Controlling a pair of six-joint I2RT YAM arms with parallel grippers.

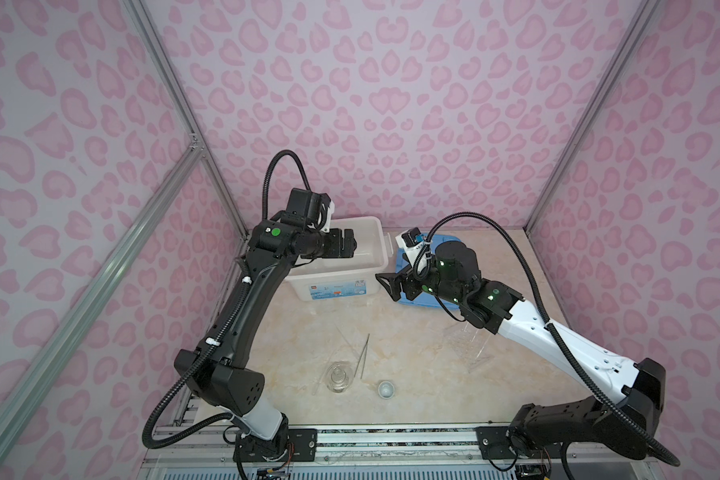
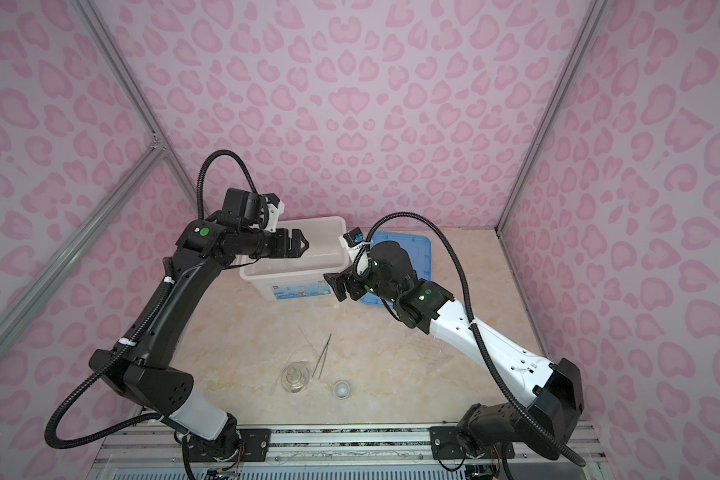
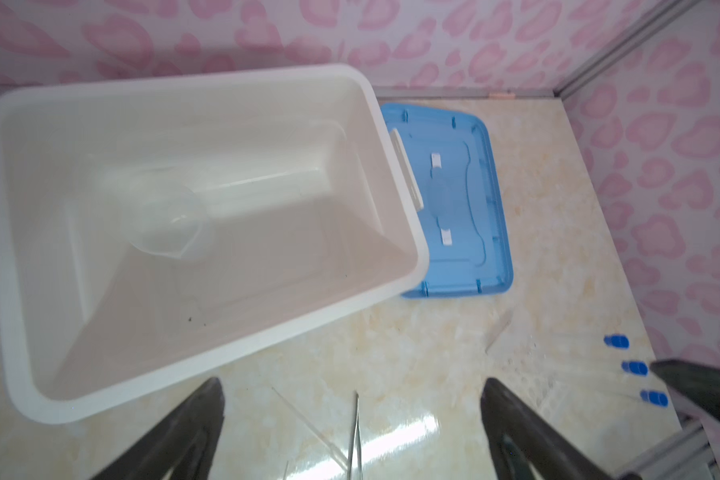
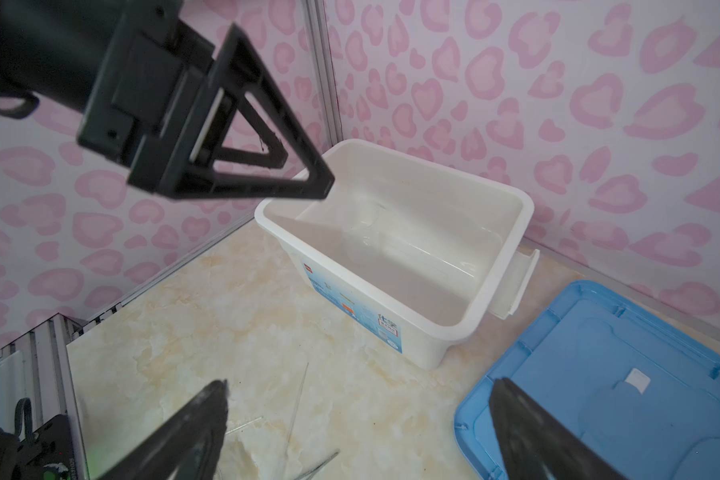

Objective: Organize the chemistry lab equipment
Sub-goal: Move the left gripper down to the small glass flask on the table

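Left tool (image 1: 348,245), jaws apart and empty, hangs over the bin (image 1: 362,219) containing the beaker (image 3: 171,226). Right tool (image 1: 385,287), likewise apart, hangs beside it, leaving access.

A robot test booth: pink-patterned walls (image 1: 391,104), aluminium frame (image 1: 172,83), marble-look tabletop (image 1: 412,353).

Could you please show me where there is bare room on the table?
Bare tabletop lies between the large white plastic bin and the metal tweezers, and between the small white cup and the clear tube rack. It is crowded around the clear glass flask, beside the tweezers and thin glass rod.
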